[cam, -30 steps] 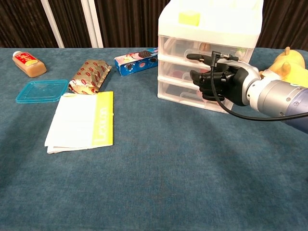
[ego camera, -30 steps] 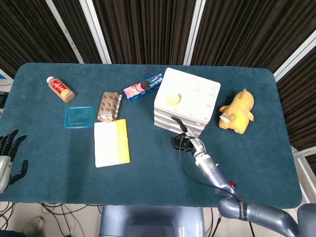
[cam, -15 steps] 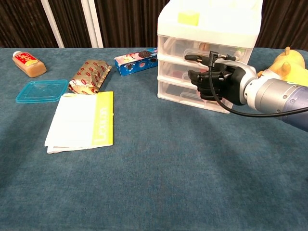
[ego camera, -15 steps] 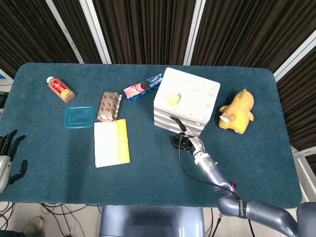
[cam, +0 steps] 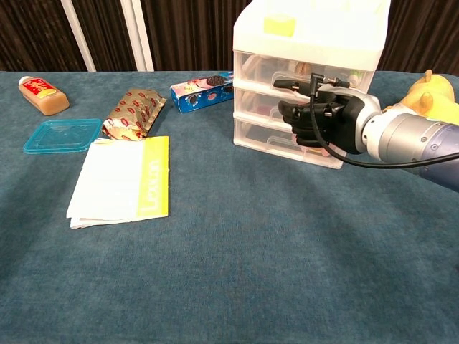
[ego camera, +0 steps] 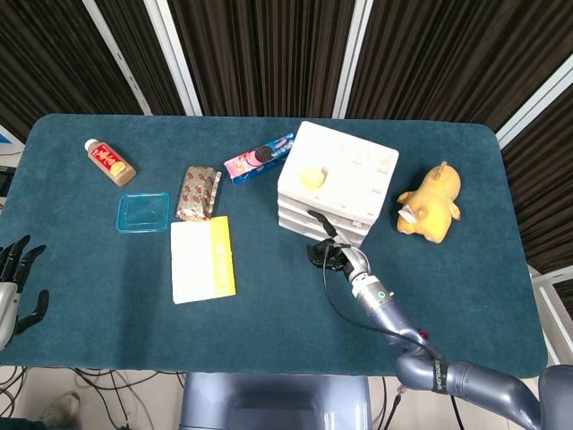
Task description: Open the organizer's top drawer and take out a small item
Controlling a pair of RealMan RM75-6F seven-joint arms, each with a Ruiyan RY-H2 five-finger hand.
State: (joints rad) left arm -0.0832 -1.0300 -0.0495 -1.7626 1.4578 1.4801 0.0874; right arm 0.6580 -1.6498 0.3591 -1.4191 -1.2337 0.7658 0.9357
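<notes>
The white three-drawer organizer (ego camera: 345,170) (cam: 315,32) stands right of the table's middle, all drawers closed, with a small yellow item (ego camera: 312,178) (cam: 280,26) on its lid. Small things show dimly through the clear top drawer (cam: 276,68). My right hand (ego camera: 332,256) (cam: 324,123) is pressed against the organizer's front, fingers curled in and one finger stretched sideways along the lower edge of the top drawer. It holds nothing that I can see. My left hand (ego camera: 12,288) hangs at the table's near left edge with its fingers spread, only in the head view.
A yellow plush toy (ego camera: 431,202) (cam: 432,97) sits right of the organizer. To its left lie a cookie pack (ego camera: 259,158) (cam: 203,87), a brown snack wrapper (ego camera: 198,192) (cam: 134,112), a white-and-yellow booklet (ego camera: 202,260) (cam: 122,179), a blue lid (ego camera: 142,211) (cam: 62,135) and a small bottle (ego camera: 109,162) (cam: 43,95).
My right hand has edged left against the organizer's front, and the organizer has slid slightly left with it. The drawers stay closed. The left hand has barely shifted.
</notes>
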